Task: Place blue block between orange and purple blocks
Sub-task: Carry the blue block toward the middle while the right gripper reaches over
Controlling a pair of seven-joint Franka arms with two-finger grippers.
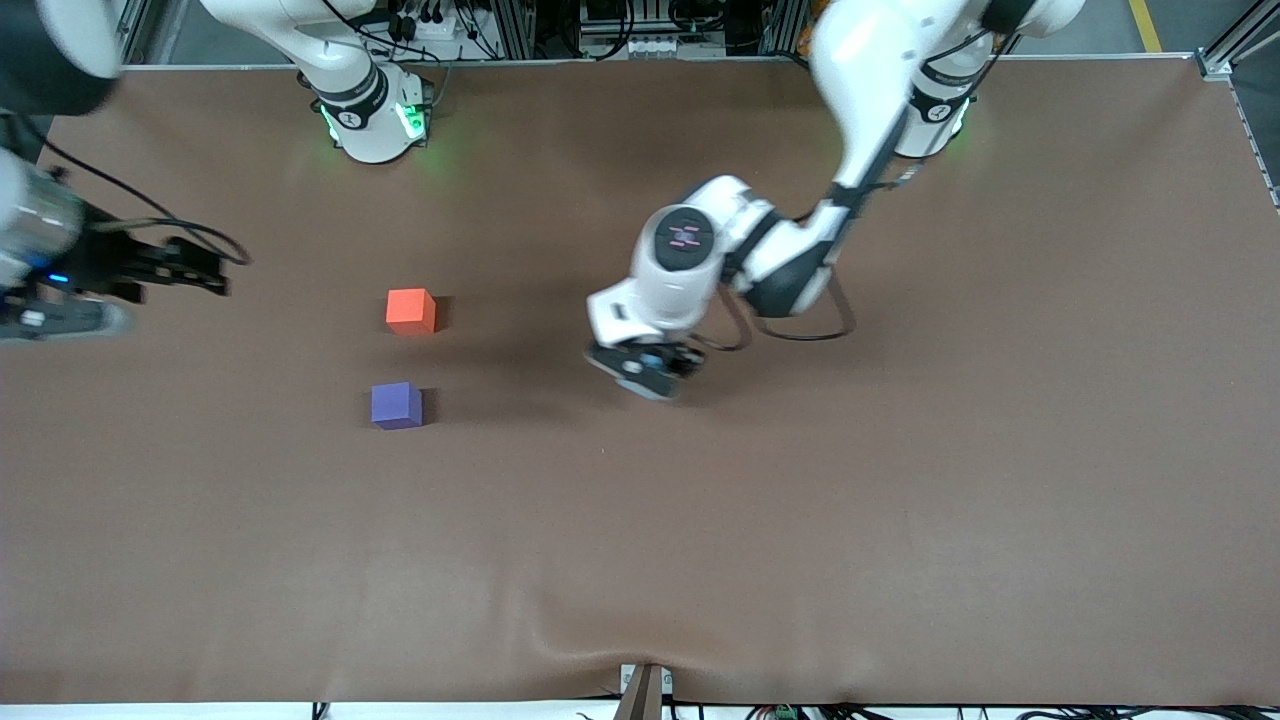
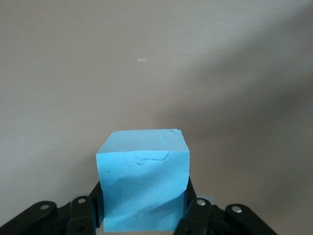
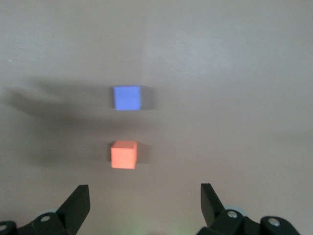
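Foam-like and matte, the blue block (image 2: 143, 180) is a small sky-blue cube with faint creases and dents on its facing side and slightly rounded edges. It sits pinched between the black fingers (image 2: 195, 211) of the left end effector (image 1: 648, 372), which presses against two of its sides; in the front view the block itself is almost wholly hidden under the wrist, with only a speck of blue showing. The left arm, glossy white with dark joints, reaches in from its base and holds this end effector up over bare table (image 1: 900, 480) near the middle, well apart from the other two cubes.

The orange block (image 1: 411, 311) and the purple block (image 1: 396, 405) rest flat on the table toward the right arm's end, both upright, square-edged and matte, equal in size. The orange one lies farther from the front camera, the purple one nearer, with a strip of bare surface between them; they do not touch.

The table is covered in a smooth brown sheet with a slight ripple along its near edge.

The right end effector (image 1: 190, 270) is moving high over the right arm's end of the table, its black fingers (image 3: 78, 205) spread wide and holding nothing.
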